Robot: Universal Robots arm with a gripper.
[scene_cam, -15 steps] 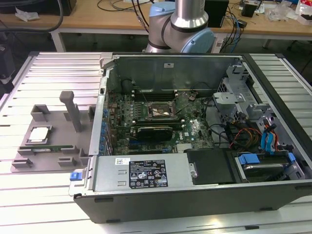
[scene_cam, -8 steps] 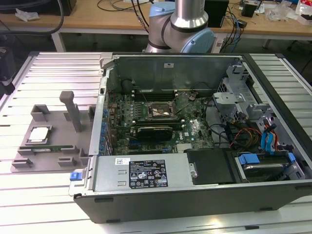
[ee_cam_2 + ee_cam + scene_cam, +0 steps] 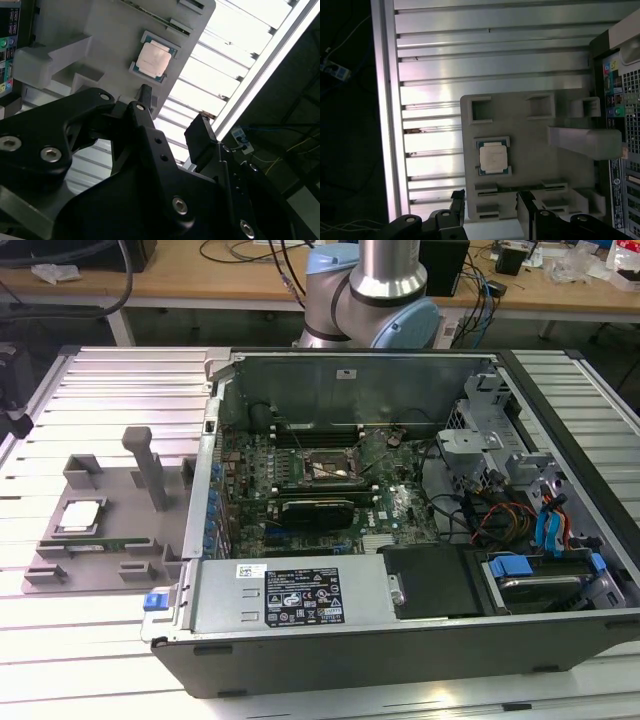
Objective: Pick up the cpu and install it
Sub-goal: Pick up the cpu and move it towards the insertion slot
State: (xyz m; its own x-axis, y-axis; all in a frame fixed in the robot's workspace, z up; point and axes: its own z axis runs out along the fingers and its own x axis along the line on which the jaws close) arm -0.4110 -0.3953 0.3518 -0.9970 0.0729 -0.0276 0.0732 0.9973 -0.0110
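The hand (image 3: 490,212) hangs with its two black fingers (image 3: 456,204) spread apart and nothing between them, clear of the cpu (image 3: 493,156). The cpu lies flat in a square pocket of the grey fixture (image 3: 530,145). The fixture rests on the slatted metal desk (image 3: 470,65), at the exterior view's left of the open computer case (image 3: 400,660).

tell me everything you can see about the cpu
The cpu is a small flat square chip with a silvery-grey metal top plate and a thin darker edge around it. It lies flat, plate up, seated in a square pocket of the grey holder, which rests on the slatted table at the exterior view's left of the open computer case. Only the pocket touches it. The end effector hovers apart from it, open and empty.
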